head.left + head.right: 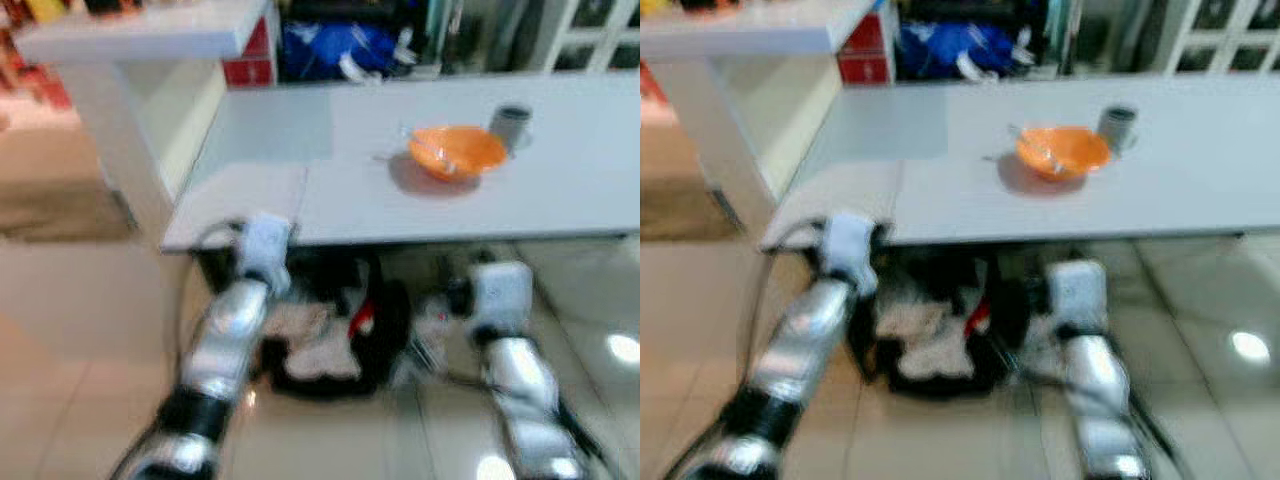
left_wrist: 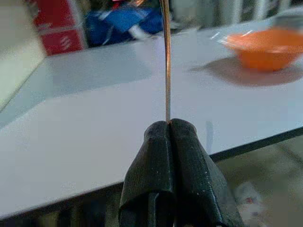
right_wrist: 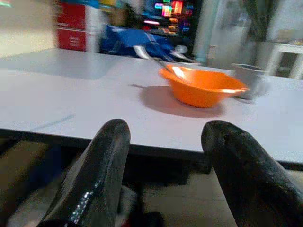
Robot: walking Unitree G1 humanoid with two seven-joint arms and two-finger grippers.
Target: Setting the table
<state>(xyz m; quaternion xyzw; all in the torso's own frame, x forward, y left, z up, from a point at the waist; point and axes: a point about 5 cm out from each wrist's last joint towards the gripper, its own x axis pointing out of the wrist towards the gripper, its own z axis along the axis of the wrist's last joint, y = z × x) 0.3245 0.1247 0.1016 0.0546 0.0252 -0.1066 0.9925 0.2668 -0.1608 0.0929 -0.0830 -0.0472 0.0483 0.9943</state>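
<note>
Ahead of both grippers, on the smooth white tabletop (image 1: 560, 190), sits a glossy orange plastic bowl (image 1: 457, 150) beside a grey cylindrical cup (image 1: 510, 124). Left gripper (image 2: 169, 124), ribbed black fingers pinched together, grips a thin metal rod (image 2: 166, 56) level at the table's near edge. Right gripper (image 3: 165, 137) hovers wide-spread, just in front of the edge.

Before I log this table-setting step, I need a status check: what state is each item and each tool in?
Left tool: shut on a thin metal rod, held near the table's edge.
Thin metal rod: gripped at one end, pointing away from the fingers.
Right tool: open, holding nothing, in front of the table's edge.
Orange bowl: upright on the white table.
Grey cup: upright, just behind the bowl.
</note>
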